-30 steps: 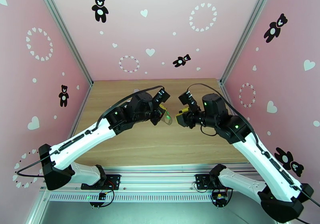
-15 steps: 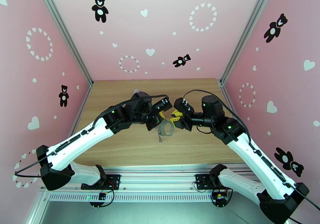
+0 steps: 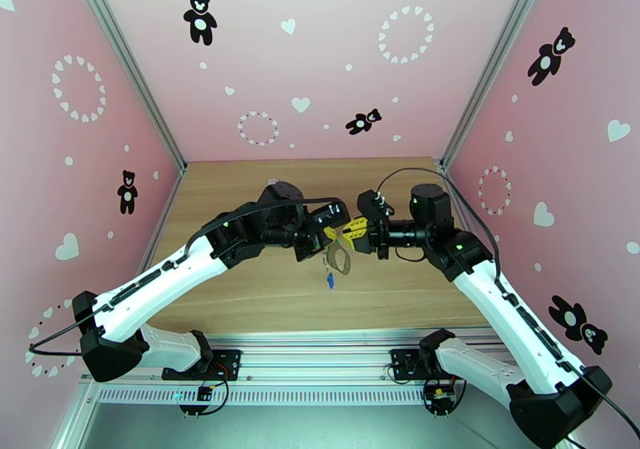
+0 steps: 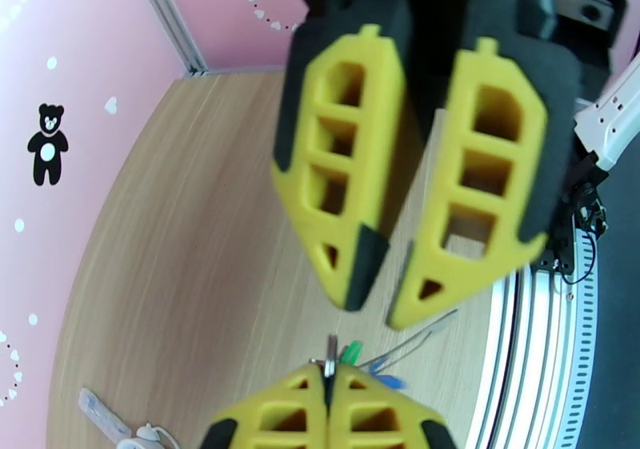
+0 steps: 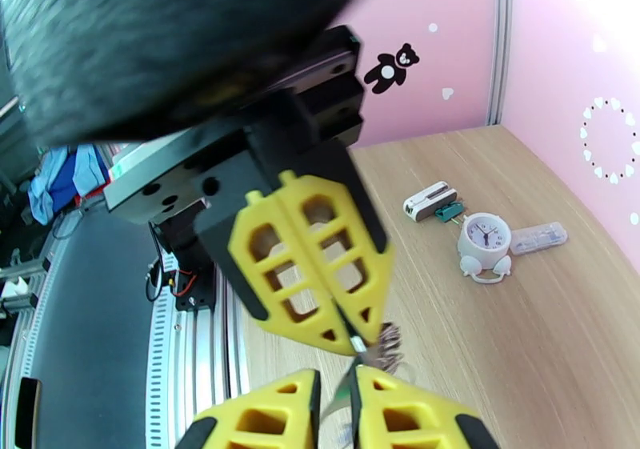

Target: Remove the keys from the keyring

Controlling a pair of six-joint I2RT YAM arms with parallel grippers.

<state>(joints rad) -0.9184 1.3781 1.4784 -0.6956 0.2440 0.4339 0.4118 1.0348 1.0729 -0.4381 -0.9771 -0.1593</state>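
The left gripper (image 3: 328, 233) is clenched on the keyring (image 3: 342, 260). In the left wrist view a thin metal piece of the ring stands pinched between its two yellow fingertips. The ring hangs free under this gripper, above the table (image 3: 264, 298), and it touches nothing else that I can see. The blue key (image 3: 330, 281) dangles at the lowest point, under the loop. The green key (image 4: 350, 352) sits just beyond the left fingertips, close to the pinch.

The right gripper (image 3: 354, 233) faces the left one, tip almost against tip. Its jaws stand narrow with a small gap, and nothing lies in that gap.

I judge that the step in hand is to catch one key or the loop beside the left pinch. The risks are these:
- The two grippers are very near, so a small error can knock the fingertips together and twist the ring out of the left hold.
- The right jaws may catch the loop and not a key, and then a pull will only drag the whole ring.
- The ring hangs loose, so a touch can swing the keys away from the jaws.
- If the left hold slips, everything falls on the table.
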